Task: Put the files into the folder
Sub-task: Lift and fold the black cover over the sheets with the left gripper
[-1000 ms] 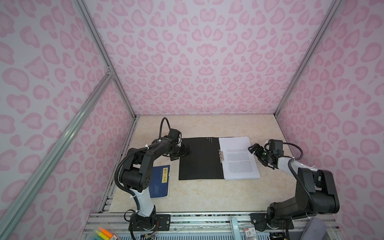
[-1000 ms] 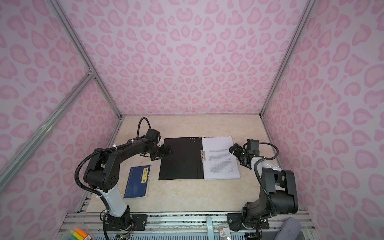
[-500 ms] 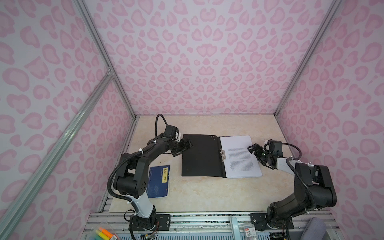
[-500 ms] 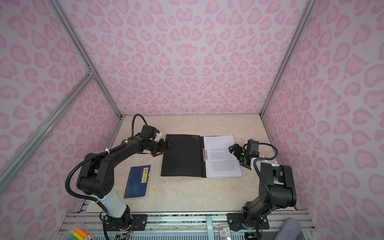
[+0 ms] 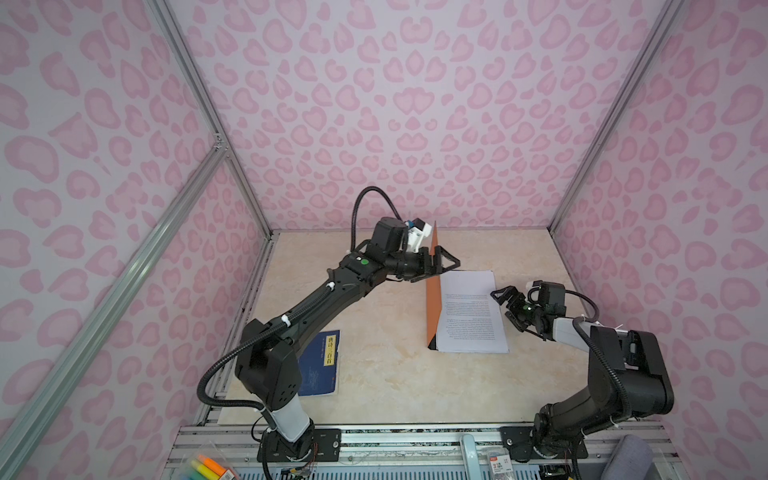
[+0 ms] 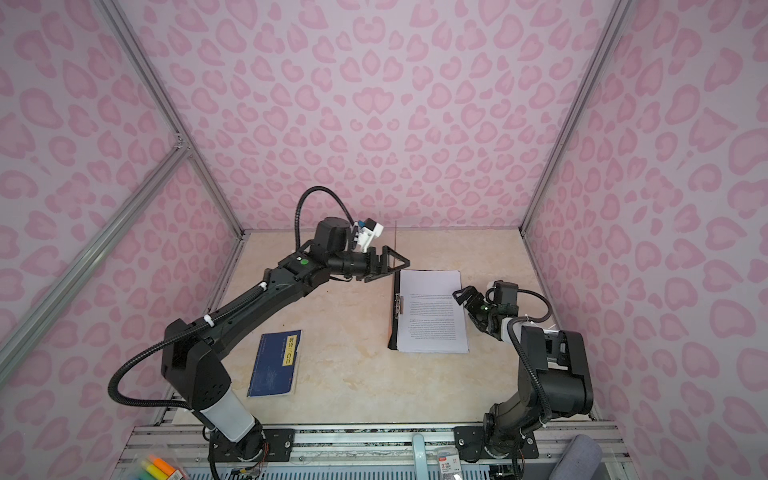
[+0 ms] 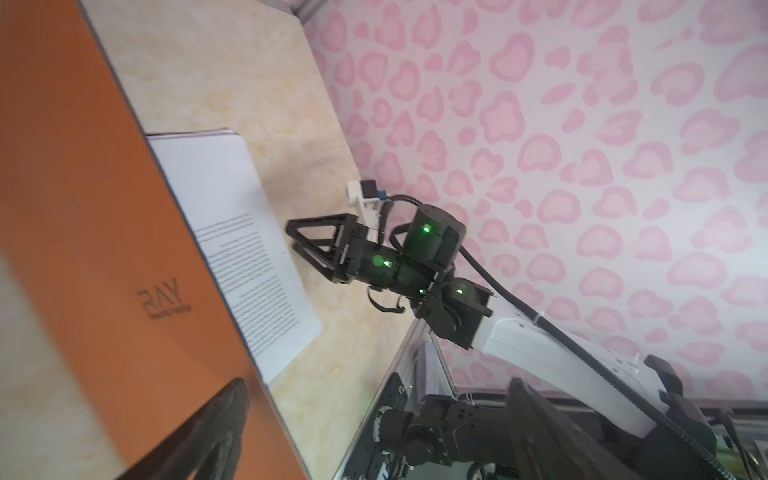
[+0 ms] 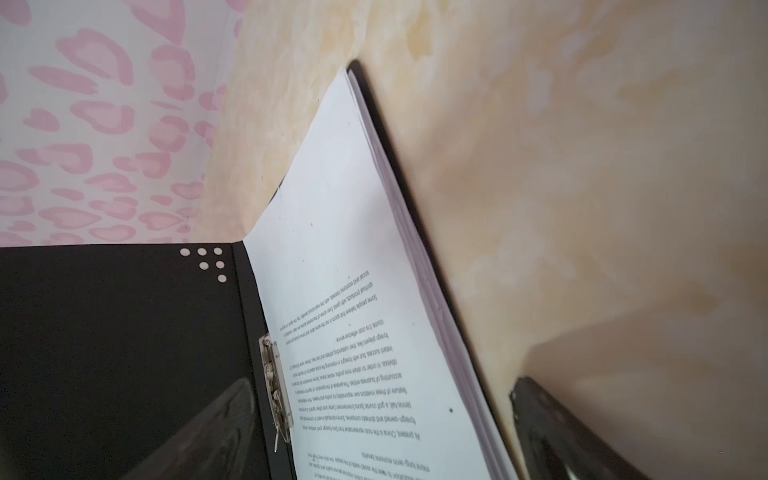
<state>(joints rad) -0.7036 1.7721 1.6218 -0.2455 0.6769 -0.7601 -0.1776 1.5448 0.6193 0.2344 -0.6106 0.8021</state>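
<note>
The folder (image 5: pixel 432 299) lies open on the table with its orange cover raised upright; in a top view it shows edge-on (image 6: pixel 392 324). The files (image 5: pixel 469 316) (image 6: pixel 432 316) lie stacked on its flat black half beside the metal fastener (image 8: pixel 276 386). My left gripper (image 5: pixel 446 264) (image 6: pixel 395 264) is open, and the raised cover (image 7: pixel 83 208) passes between its jaws. My right gripper (image 5: pixel 500 297) (image 6: pixel 463 297) (image 7: pixel 291 232) is open at the files' right edge, straddling that edge.
A dark blue book (image 5: pixel 320 363) (image 6: pixel 276 361) with a yellow label lies at the front left by the left arm's base. Pink patterned walls enclose the table on three sides. A metal rail (image 5: pixel 415 436) runs along the front edge, with highlighters (image 5: pixel 208 467) below it.
The folder's left cover has swung up from lying flat to standing upright, with my left gripper rising and moving right along with it. The right gripper has stayed at the files' right edge.
</note>
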